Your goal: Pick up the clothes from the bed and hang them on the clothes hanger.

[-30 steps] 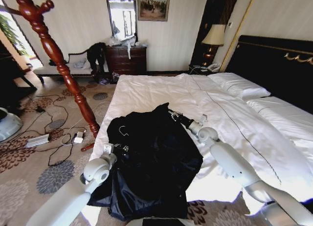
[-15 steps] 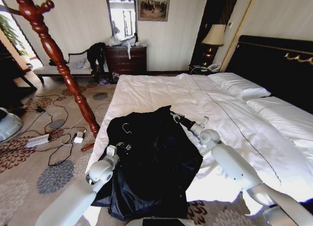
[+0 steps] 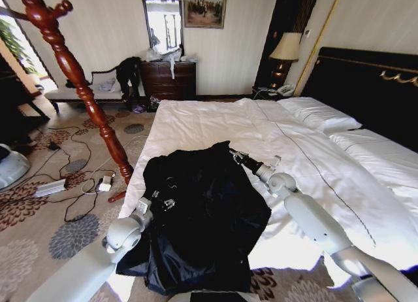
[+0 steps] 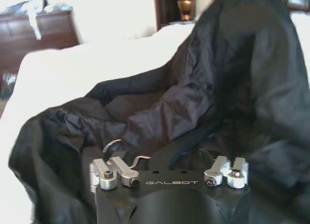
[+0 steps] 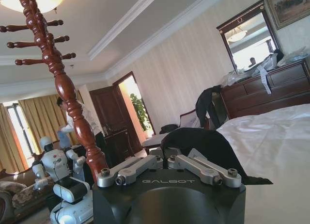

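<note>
Head view, garment: the long black coat-like garment (image 3: 202,214) lies crumpled on the near corner of the wide white-sheeted bed (image 3: 215,122).
Head view, stand: the glossy reddish-brown turned-wood coat stand (image 3: 78,86) rises on the robot's left, beside the bed.
Head view, left hand (image 3: 162,201): on the garment's left edge.
Head view, right hand (image 3: 235,157): at its far upper edge.
Left wrist view: fingers wide open over dark folds (image 4: 193,103); nothing gripped.
Right wrist view: right hand (image 5: 167,158) clenched on a black fold (image 5: 203,146).

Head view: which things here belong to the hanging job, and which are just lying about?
Job: coat, bed, coat stand, left pincer, right pincer.
Lying about: dresser, lamp, floor cables, pillows.
</note>
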Robot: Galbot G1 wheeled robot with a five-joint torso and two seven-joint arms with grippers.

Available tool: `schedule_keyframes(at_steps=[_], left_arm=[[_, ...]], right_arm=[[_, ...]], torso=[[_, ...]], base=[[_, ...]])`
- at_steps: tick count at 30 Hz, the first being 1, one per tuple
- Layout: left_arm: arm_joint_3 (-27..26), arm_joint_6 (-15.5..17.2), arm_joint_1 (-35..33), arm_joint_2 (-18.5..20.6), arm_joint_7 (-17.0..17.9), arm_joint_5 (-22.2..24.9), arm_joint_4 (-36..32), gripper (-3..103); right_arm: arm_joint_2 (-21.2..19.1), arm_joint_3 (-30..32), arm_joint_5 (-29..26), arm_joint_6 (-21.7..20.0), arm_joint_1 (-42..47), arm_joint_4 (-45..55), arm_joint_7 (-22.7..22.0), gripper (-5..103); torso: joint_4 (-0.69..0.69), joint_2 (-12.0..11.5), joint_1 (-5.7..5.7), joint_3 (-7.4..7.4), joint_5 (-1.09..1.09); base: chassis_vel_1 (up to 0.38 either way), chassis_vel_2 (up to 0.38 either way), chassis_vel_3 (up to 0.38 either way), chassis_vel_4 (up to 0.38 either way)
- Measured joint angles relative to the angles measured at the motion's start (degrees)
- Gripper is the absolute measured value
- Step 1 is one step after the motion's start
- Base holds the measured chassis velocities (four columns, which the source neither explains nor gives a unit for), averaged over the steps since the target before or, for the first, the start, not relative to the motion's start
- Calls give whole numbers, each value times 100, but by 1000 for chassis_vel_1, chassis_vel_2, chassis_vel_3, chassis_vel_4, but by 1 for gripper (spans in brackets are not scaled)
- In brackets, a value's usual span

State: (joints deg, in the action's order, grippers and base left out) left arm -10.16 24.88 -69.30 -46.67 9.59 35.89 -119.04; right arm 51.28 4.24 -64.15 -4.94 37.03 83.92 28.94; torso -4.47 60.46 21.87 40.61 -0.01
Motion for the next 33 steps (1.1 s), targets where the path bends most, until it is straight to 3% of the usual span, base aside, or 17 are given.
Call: schedule_keyframes(at_steps=[1,2,5,9,16,21,24,26,33], left_arm=[[-2,199,-86,-52,257,258,-148,86],[-2,199,-86,-52,257,258,-148,86],[-26,994,-528,-167,1300,1119,-629,99],[-179,1240,-994,-261,1700,1253,-832,100],[-293,1209,-1350,-357,1695,400,-818,100],[-302,1146,-1343,-502,1642,277,-682,101],[-229,1066,-1220,-680,1625,251,-538,87],[-213,1058,-1208,-702,1622,255,-538,87],[-254,1058,-1358,-696,1568,255,-870,53]], right_arm=[[-5,3,10,2,11,0,4,0],[-5,3,10,2,11,0,4,0],[-29,16,29,7,47,16,11,0],[-50,24,32,11,69,42,13,0],[-77,34,43,12,104,89,13,0],[-89,55,52,13,145,115,13,0],[-108,77,58,13,176,132,13,0],[-112,80,59,14,177,133,13,0],[-130,95,59,16,178,134,16,0]], torso=[[-1,0,0,0,0],[-1,0,0,0,0],[0,0,0,0,0],[2,0,-1,0,1],[0,0,0,0,1],[1,0,0,0,1],[-1,0,0,0,0],[-1,0,0,0,0],[2,0,0,0,1]], base=[[0,0,0,0],[0,0,0,0],[0,0,0,0],[0,0,0,0],[0,0,0,0],[0,0,0,0],[0,0,0,0],[0,0,0,0],[0,0,0,0]])
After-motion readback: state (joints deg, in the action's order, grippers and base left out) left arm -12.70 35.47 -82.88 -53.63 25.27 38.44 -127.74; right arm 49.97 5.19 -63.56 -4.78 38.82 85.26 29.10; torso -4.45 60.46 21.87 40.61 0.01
